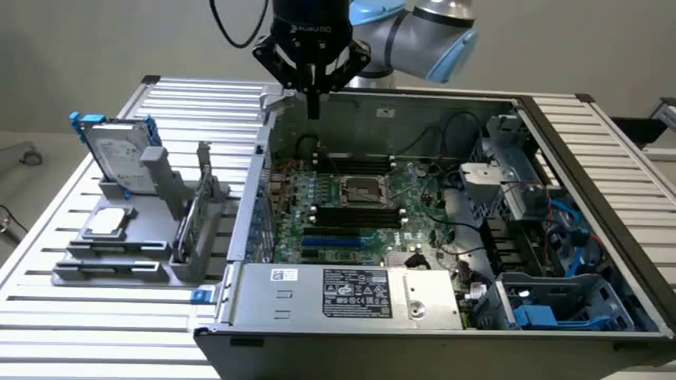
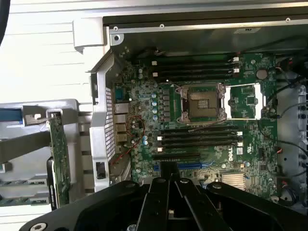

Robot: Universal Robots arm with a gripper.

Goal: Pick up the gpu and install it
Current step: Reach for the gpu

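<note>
Gripper [image 1: 313, 104] fingers together, holding nothing, upper centre of exterior view above open case [image 1: 423, 339]; gpu [image 1: 193, 218] upright in rack [image 1: 116, 267], left-centre; pickup, install both outstanding.

Robotics lab: an opened computer case [image 1: 412, 119] on a slatted aluminium table [image 1: 63, 317].

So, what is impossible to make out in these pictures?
- gpu: wrist view, at a slant in its stand, one face hidden.
- Motherboard: wrist view, some expansion slots behind the shut fingers.
- Power supply label: exterior view, print too small.
- Arm: exterior view, cut off by the top edge.
</note>
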